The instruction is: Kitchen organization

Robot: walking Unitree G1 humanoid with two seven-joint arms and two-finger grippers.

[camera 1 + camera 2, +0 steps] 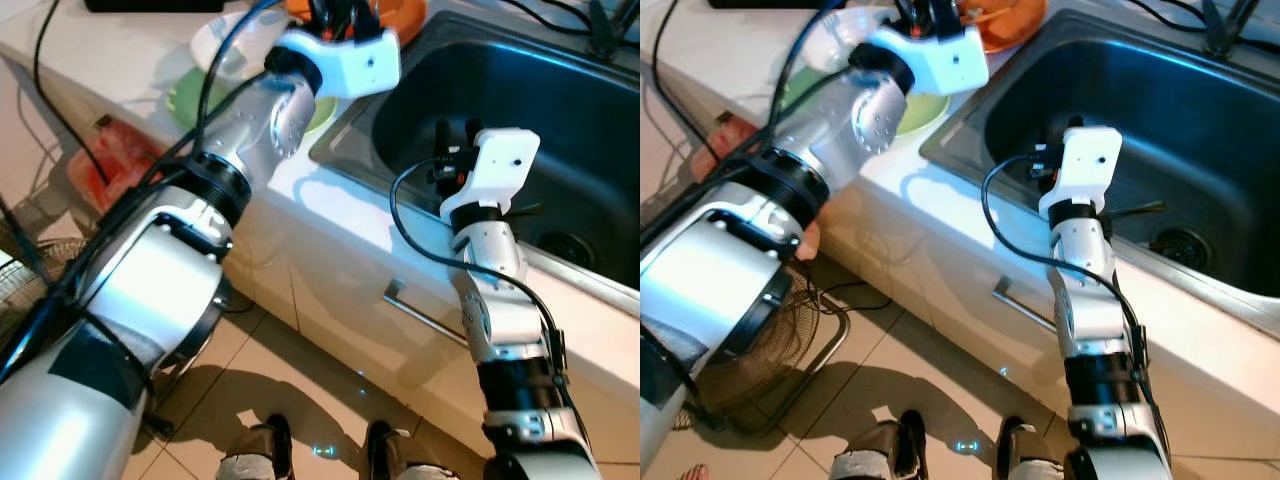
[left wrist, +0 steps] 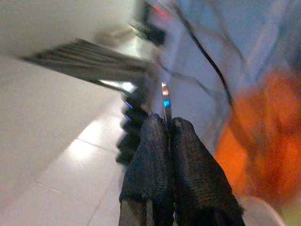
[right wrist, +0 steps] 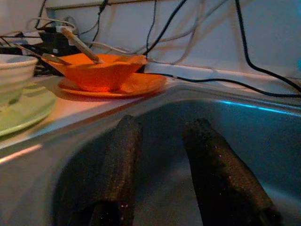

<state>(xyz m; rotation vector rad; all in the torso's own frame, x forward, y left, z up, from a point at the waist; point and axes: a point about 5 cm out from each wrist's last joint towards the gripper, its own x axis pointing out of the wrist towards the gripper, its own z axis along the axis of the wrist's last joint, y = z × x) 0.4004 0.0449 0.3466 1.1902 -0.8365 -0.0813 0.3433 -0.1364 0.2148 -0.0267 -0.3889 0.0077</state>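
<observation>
Left gripper (image 2: 168, 136) pinches a thin metal utensil (image 2: 165, 101) above the orange bowl (image 3: 96, 70); likely light, stiff, slippery, held near its end. Right gripper (image 3: 162, 141) spread inside the sink (image 1: 520, 110) beside that bowl

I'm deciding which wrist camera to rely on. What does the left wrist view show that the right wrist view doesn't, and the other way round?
Left wrist view: the left gripper pinched shut on a thin metal strip. Right wrist view: the right gripper, fingers apart, inside the sink, plus a green plate. Both: the orange dishes, blurred in the left wrist view, and black cables.
</observation>
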